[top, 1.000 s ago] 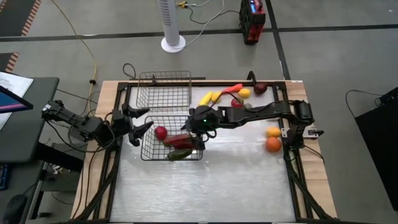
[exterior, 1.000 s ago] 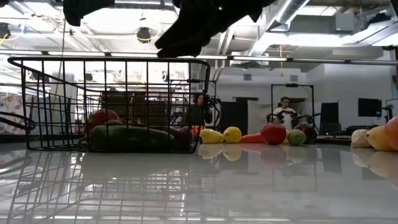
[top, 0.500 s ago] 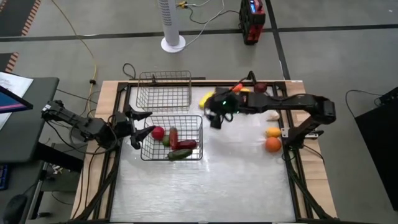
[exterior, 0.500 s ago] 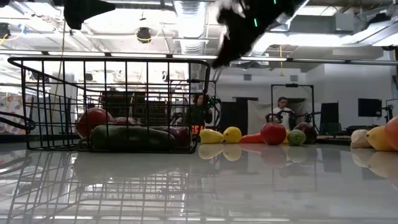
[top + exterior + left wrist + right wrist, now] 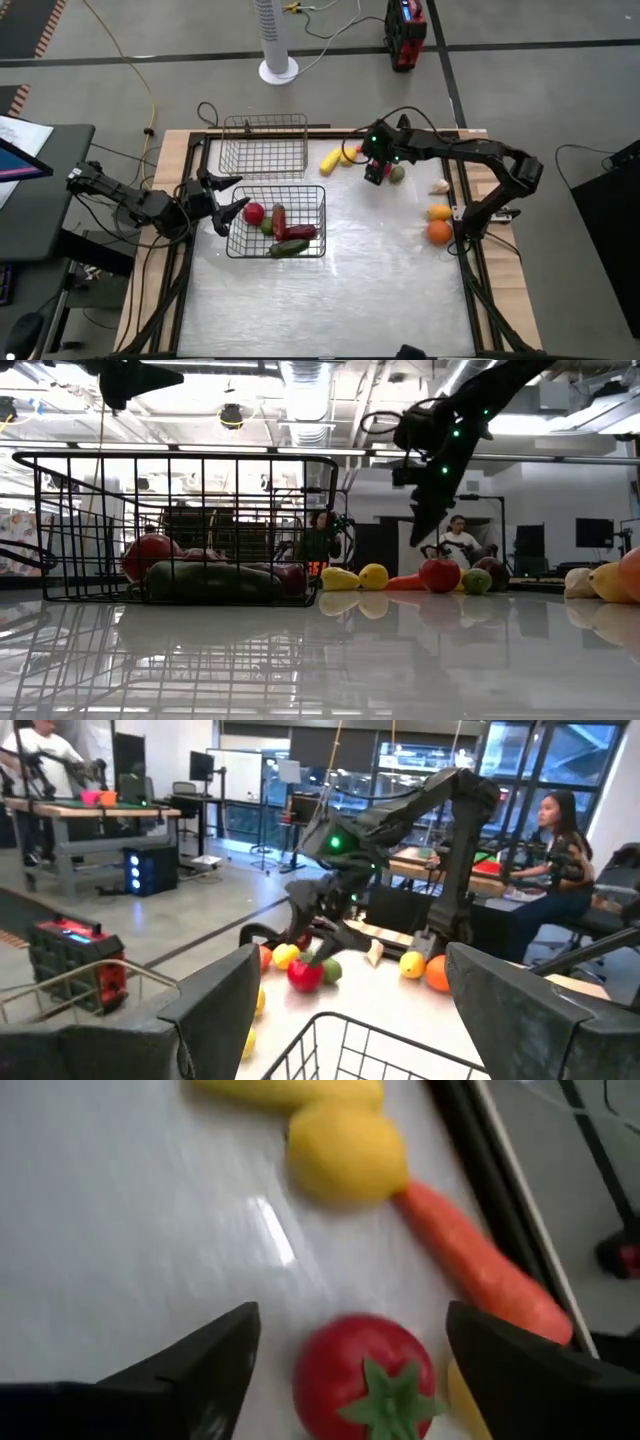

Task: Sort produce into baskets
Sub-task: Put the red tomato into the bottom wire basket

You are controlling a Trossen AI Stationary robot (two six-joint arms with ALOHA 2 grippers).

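My right gripper is open and empty at the table's far right. It hangs fingers down over a red tomato, which lies on the table between its fingers in the right wrist view. A lemon, a carrot and a long yellow piece lie just beyond. The dark wire basket holds a red tomato, a red pepper and green pieces. The silvery basket stands behind it. My left gripper is open at the dark basket's left side.
An orange, a yellow fruit and a pale small piece lie by the right edge. A green round piece lies beside my right gripper. People sit in the room behind the table. The near half of the table is bare.
My right gripper has left the dark basket and swung toward the table's far right. It has come down over the produce there and now hangs above the red tomato. The basket's contents have shifted a little.
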